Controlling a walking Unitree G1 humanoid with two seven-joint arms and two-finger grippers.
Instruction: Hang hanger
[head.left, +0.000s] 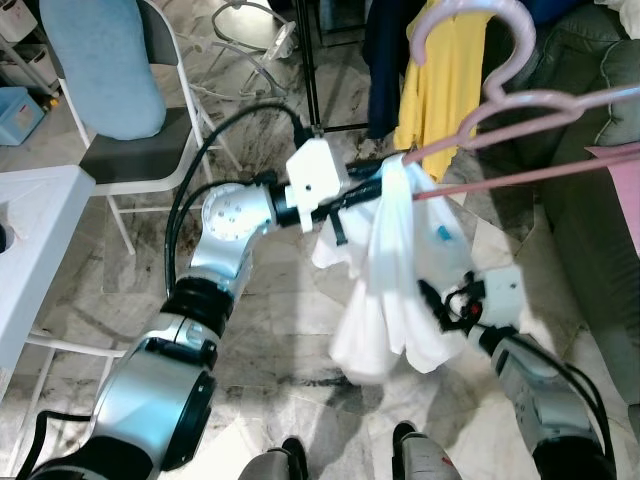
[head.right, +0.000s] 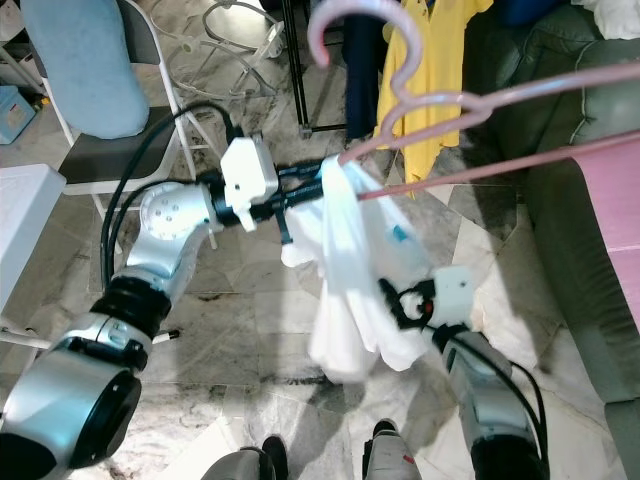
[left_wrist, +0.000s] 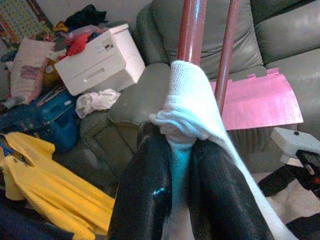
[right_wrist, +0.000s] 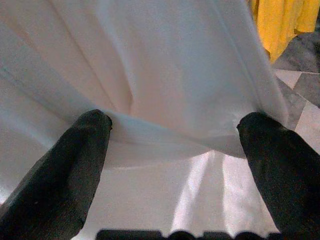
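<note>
A pink hanger (head.left: 545, 98) juts in from the right at chest height, its hook (head.left: 470, 20) pointing up; what holds its far end is out of frame. A white garment (head.left: 400, 290) hangs limp from its near tip. My left gripper (head.left: 372, 188) is shut on the garment's bunched top edge right at that tip; the left wrist view shows the cloth (left_wrist: 187, 100) pinched between both fingers under the hanger's rods (left_wrist: 192, 30). Lower down, my right gripper (head.left: 440, 305) is open, its fingers (right_wrist: 65, 160) spread wide against the hanging cloth (right_wrist: 165, 65).
A grey sofa (head.left: 590, 250) with a pink sheet (head.left: 620, 190) lies on the right. A yellow garment (head.left: 440, 80) hangs by a black rack pole (head.left: 310, 70) ahead. A folding chair with a blue cushion (head.left: 100, 70) and a white table (head.left: 30, 230) stand to the left. Marble floor lies underfoot.
</note>
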